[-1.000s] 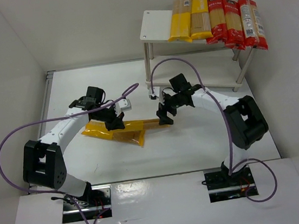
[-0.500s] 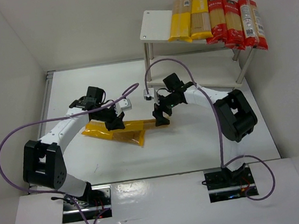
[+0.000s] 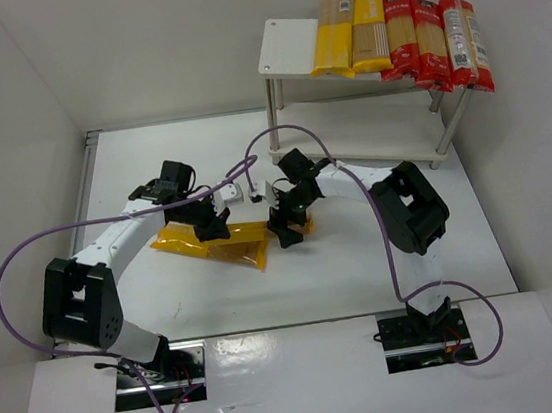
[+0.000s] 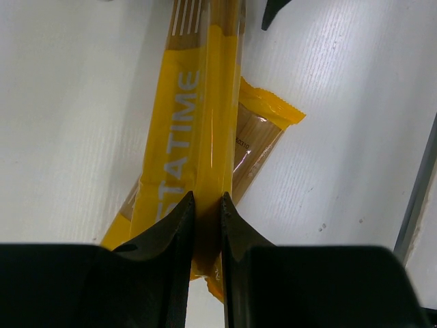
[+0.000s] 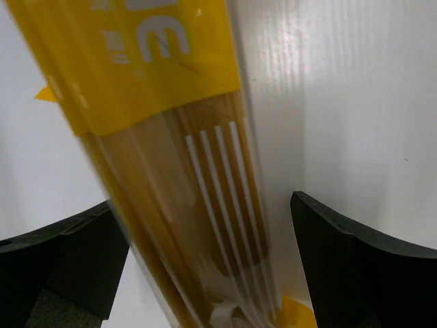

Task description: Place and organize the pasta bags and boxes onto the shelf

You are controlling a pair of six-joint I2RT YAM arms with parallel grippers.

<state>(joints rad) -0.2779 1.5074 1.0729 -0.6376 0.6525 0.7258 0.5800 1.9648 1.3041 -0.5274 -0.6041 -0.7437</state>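
A yellow spaghetti packet [image 3: 249, 232] lies across a second yellow packet [image 3: 185, 246] on the white table. My left gripper [image 3: 215, 226] is shut on the upper packet's edge; in the left wrist view the jaws [image 4: 207, 205] pinch its yellow film [image 4: 205, 116], with the second packet [image 4: 256, 140] underneath. My right gripper [image 3: 289, 229] is open at the packet's right end; in the right wrist view the clear-windowed end [image 5: 205, 198] sits between its spread fingers [image 5: 348, 266]. The white shelf [image 3: 287, 49] stands at the back right.
The shelf's top board holds two yellow packets [image 3: 351, 36] and three red packets [image 3: 431, 36] side by side, its left part bare. The lower board [image 3: 379, 138] is behind the right arm. White walls close in on both sides. Purple cables loop over both arms.
My right arm has swung left, bringing its open jaws around the right end of the upper packet. My left gripper has stayed shut on the packet in place.
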